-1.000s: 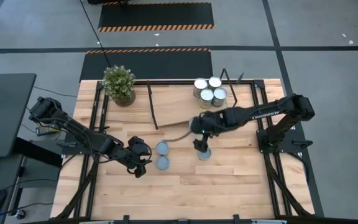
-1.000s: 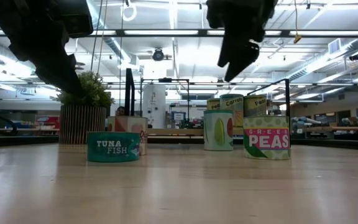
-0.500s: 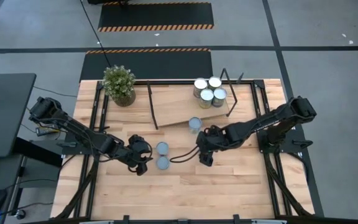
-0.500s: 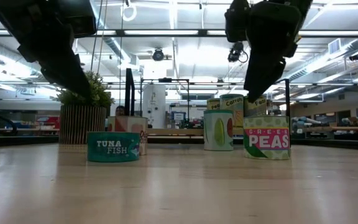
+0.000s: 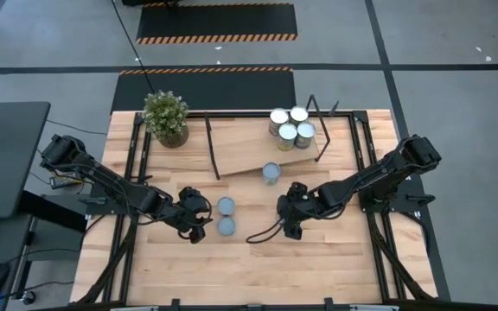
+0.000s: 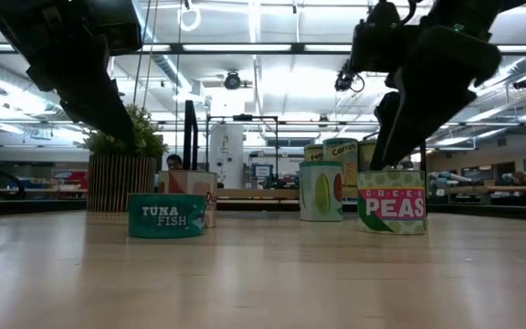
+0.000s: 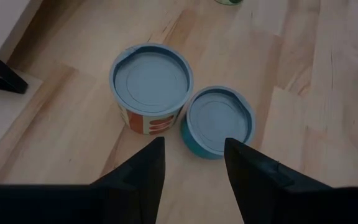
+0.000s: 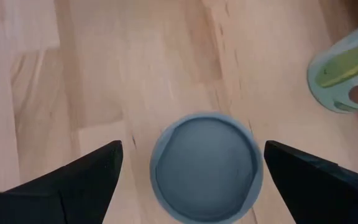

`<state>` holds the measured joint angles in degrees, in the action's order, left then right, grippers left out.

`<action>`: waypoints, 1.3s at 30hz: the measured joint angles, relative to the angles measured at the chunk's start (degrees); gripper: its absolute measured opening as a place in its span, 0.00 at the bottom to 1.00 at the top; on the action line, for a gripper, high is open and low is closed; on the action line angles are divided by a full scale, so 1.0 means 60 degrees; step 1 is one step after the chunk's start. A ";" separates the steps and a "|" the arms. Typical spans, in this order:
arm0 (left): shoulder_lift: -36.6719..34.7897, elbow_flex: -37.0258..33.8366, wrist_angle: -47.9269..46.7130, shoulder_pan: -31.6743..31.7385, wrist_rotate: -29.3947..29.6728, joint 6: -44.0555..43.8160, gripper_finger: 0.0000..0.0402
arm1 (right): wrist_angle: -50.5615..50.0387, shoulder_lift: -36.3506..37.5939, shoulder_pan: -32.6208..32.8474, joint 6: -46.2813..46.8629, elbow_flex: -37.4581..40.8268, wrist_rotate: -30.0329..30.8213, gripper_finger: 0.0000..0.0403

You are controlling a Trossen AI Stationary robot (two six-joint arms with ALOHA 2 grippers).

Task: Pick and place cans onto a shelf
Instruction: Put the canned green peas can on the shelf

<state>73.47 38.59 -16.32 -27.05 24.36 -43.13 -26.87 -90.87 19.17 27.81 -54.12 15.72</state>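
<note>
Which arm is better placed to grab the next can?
Right: the right hand, open, straddles a can; the left hand is open too, but its two cans lie beyond the fingertips.

I'm looking at a grey concrete floor [image 5: 456,52] crossed by dark lines, with two black mats [image 5: 217,22] edged in orange-and-black hazard stripes lying beyond the wooden table [image 5: 335,259]. A dark desk [image 5: 3,155] is standing off to the table's left. Across the table, long ceiling lights [image 6: 263,46] are glowing over a large hall (shelving and equipment are showing far back).
</note>
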 joint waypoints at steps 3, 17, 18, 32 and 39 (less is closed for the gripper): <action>0.0000 0.0000 -0.0001 0.0000 0.0000 0.0009 0.43 | 0.0068 0.0000 0.0052 -0.0150 0.0074 0.0052 0.99; 0.0000 0.0000 0.0001 0.0000 0.0178 0.0043 0.43 | 0.1429 0.0000 0.0033 -0.0502 0.1072 -0.0216 0.89; 0.0000 0.0000 0.0001 0.0000 0.0221 0.0044 0.43 | 0.1518 0.0000 0.0025 -0.0484 0.1154 -0.0219 0.87; 0.0000 0.0000 0.0100 0.0000 0.0291 0.0047 0.43 | -0.0820 0.0000 -0.0964 -0.0861 -0.0115 -0.0258 0.76; 0.0000 0.0000 0.0278 0.0000 0.0603 0.0047 0.43 | -0.4186 0.0004 -0.1892 -0.1727 -0.1813 0.0096 0.76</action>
<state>73.47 38.59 -14.66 -27.05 27.98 -42.85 -51.99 -90.85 7.82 17.45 -65.00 16.29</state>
